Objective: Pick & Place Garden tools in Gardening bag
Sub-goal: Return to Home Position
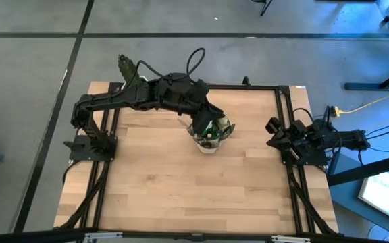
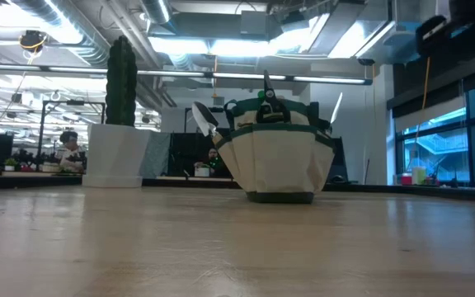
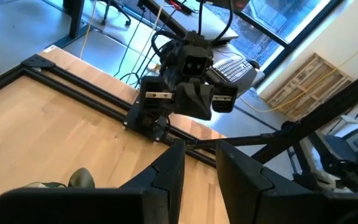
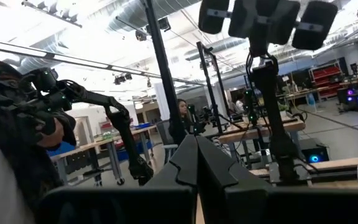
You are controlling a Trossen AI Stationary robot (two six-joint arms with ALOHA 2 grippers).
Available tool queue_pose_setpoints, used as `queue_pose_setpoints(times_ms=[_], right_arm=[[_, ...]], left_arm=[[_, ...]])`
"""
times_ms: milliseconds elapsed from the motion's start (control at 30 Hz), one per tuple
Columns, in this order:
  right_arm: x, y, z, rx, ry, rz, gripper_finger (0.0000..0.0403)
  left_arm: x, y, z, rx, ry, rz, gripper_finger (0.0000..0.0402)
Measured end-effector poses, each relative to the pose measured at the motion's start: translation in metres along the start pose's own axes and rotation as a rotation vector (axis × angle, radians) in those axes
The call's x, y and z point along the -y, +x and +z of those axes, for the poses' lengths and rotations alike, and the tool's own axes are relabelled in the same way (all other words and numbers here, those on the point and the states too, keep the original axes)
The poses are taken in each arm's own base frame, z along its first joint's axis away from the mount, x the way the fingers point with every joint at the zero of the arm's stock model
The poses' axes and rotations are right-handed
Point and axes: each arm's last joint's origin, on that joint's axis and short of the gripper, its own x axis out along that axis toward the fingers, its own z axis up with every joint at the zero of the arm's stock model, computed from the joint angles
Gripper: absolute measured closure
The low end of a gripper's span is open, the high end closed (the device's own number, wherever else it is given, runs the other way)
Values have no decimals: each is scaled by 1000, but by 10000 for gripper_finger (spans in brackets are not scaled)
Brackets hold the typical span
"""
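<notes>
A wooden table (image 1: 167,182) is seen from above, with a dark robot arm at each side edge. The gardening bag (image 2: 275,165), soft olive-green and tan fabric with a wide mouth, stands upright on the table. It sits midway between the left and right edges and nearer the far edge than the near one. The garden tools (image 2: 266,106) stand in it with their ends poking above the rim. A silver trowel blade (image 2: 204,120) leans out on one side.

The left arm reaches along the far edge. The left gripper (image 3: 201,149) hangs over the bag with its fingers parted a moderate way and nothing between them. How high above the rim it sits cannot be told. The right arm is folded at the right edge. The right gripper (image 4: 197,144) is pressed closed and holds nothing.

With the tools inside, packing looks finished.

The bag will likely feel floppy, with walls that give under a pinch. Its load of metal and wood probably makes it fairly heavy and prone to tipping. The firmest hold looks to be the green-trimmed rim, pinched through one wall and clear of the tool handles.
</notes>
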Motion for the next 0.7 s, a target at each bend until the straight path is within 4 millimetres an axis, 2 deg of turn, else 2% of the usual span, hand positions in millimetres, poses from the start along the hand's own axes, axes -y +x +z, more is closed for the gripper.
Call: queue_pose_setpoints(times_ms=[200,700], right_arm=[[4,-4,-13,-5,19,-2,403],[7,-5,-22,-86,51,-39,403]], left_arm=[[0,0,0,-2,-1,-1,316],[0,0,0,-2,-6,0,316]])
